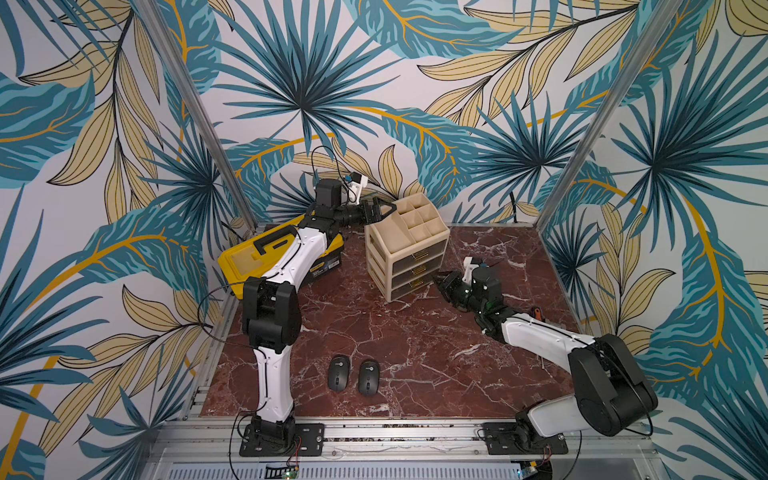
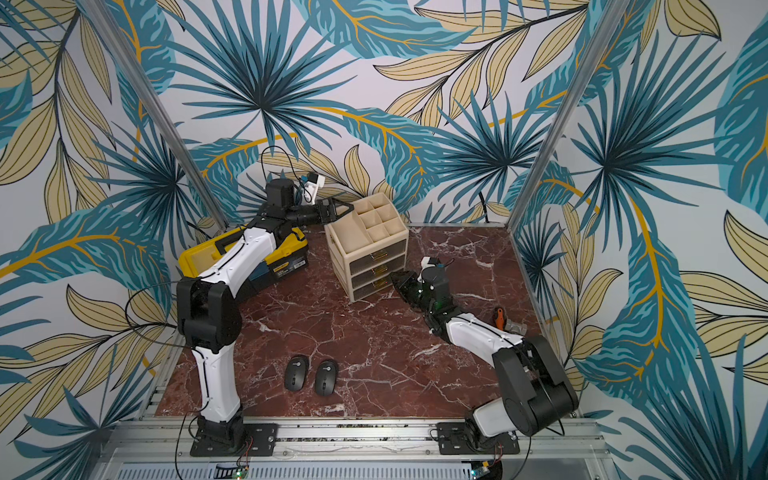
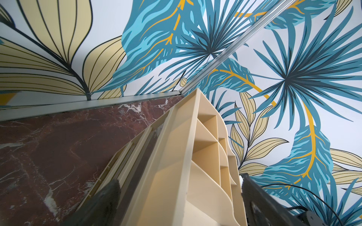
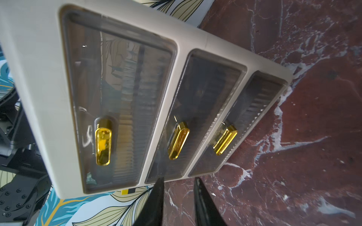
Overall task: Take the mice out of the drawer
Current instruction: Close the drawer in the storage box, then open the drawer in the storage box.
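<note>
Two black oval mice (image 1: 338, 372) (image 1: 368, 377) lie side by side on the marble table near its front edge, also in a top view (image 2: 296, 372). The beige drawer unit (image 1: 409, 249) (image 2: 368, 249) stands at the back. Its three smoky drawers (image 4: 197, 94) with gold handles (image 4: 178, 140) are all pushed in, and what they hold is hidden. My left gripper (image 1: 382, 210) (image 3: 179, 179) is open and straddles the unit's top back corner. My right gripper (image 1: 440, 280) (image 4: 179, 179) sits low beside the drawer fronts, slightly open with nothing between its fingers.
A yellow and black toolbox (image 1: 282, 257) lies at the back left under my left arm. An orange-handled tool (image 2: 500, 316) rests by the right wall behind my right arm. Leaf-patterned walls and aluminium posts (image 1: 582, 166) close in three sides.
</note>
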`<state>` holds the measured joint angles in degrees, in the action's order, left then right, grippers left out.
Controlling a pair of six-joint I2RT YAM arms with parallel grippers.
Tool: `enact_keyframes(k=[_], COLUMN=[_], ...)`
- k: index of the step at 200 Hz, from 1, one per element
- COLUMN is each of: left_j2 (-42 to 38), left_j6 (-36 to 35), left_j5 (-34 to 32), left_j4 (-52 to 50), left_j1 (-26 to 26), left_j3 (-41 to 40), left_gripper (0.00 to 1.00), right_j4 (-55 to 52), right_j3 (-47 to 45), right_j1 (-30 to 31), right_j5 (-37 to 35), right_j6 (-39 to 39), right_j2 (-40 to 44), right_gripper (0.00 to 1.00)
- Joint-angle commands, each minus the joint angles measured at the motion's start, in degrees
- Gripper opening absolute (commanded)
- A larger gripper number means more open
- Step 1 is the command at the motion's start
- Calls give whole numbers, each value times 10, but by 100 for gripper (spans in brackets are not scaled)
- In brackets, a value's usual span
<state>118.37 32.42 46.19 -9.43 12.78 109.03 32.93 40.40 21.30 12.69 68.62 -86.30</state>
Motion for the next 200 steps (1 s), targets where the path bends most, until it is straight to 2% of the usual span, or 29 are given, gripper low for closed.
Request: enact_keyframes(k=[1, 71, 200], left_j2=[-5, -10, -4], left_j6=[-3, -10, -7], left_j5=[9, 7, 8], left_j4=[5, -1, 2], left_j1=[4, 5, 5], left_j3=[20, 15, 17], left_gripper=[99, 99, 99], right_j4=[120, 190, 201], right_j3=[-13, 19, 34], right_j1=[-1, 0, 7], right_j5=[10, 23, 18], right_j6=[56, 98, 115], right_j2=[-36, -116, -157], right_gripper=[28, 28, 27])
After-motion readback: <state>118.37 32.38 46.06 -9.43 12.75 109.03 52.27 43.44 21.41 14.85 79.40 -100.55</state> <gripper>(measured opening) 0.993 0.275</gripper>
